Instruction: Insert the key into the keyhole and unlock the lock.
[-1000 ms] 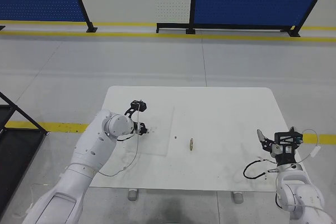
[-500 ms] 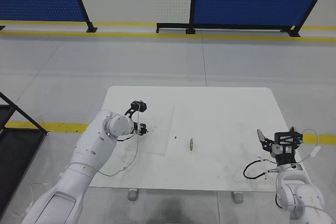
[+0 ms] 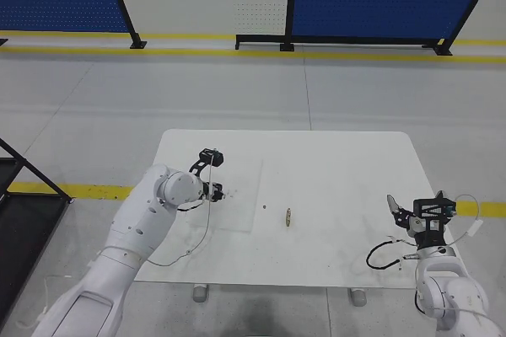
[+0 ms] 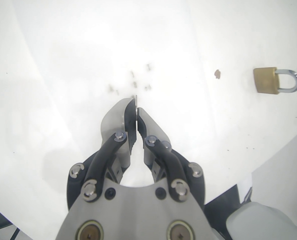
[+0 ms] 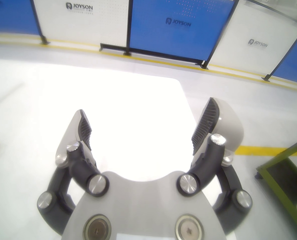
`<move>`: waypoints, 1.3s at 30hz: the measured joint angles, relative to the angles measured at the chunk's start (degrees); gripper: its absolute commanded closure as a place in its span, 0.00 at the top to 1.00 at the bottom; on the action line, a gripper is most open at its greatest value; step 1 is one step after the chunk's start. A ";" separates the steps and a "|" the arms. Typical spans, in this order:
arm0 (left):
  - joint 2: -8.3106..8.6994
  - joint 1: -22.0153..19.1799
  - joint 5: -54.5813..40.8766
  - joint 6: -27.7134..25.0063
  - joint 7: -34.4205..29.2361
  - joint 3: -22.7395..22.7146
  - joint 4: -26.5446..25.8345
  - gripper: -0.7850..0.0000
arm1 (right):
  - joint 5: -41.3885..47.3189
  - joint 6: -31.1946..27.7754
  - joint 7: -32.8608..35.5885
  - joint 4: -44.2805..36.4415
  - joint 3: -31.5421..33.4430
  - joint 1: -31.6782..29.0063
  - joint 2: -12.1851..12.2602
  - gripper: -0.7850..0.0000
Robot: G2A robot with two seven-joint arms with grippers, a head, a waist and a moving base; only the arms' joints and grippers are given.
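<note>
A small brass padlock (image 3: 287, 218) with a silver shackle stands upright near the middle of the white table (image 3: 346, 160); in the left wrist view the padlock (image 4: 266, 83) is off to the side of the fingers, well apart from them. My left gripper (image 3: 218, 193) is on the table's left part, just above the surface. In the left wrist view my left gripper (image 4: 137, 108) is shut on the key (image 4: 136, 99), a thin metal blade seen edge-on that sticks out a little past the pads. My right gripper (image 3: 415, 211) stands open at the table's right edge; the right wrist view shows this gripper (image 5: 148, 118) holding nothing.
A faint thin clear sheet (image 3: 236, 206) lies on the table under the left gripper. A tiny brown speck (image 4: 217, 73) sits between the gripper and the padlock. Blue and white barrier panels (image 3: 371, 17) stand on the floor beyond the table.
My left gripper has hardly moved, but it has closed on the key. The right arm and the padlock have not moved.
</note>
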 measured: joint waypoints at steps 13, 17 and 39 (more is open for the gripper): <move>2.26 9.19 -7.20 -6.61 0.24 -7.96 -12.64 0.00 | 0.00 0.00 0.00 0.00 0.00 0.00 0.00 1.00; 3.25 13.95 -15.64 -10.46 -0.74 -13.31 -14.20 0.00 | 0.00 0.00 0.00 0.00 0.00 0.00 0.00 1.00; 8.21 23.77 -66.14 -22.99 -9.28 -26.27 -2.00 0.00 | 0.00 0.00 0.00 0.00 0.00 0.00 0.00 1.00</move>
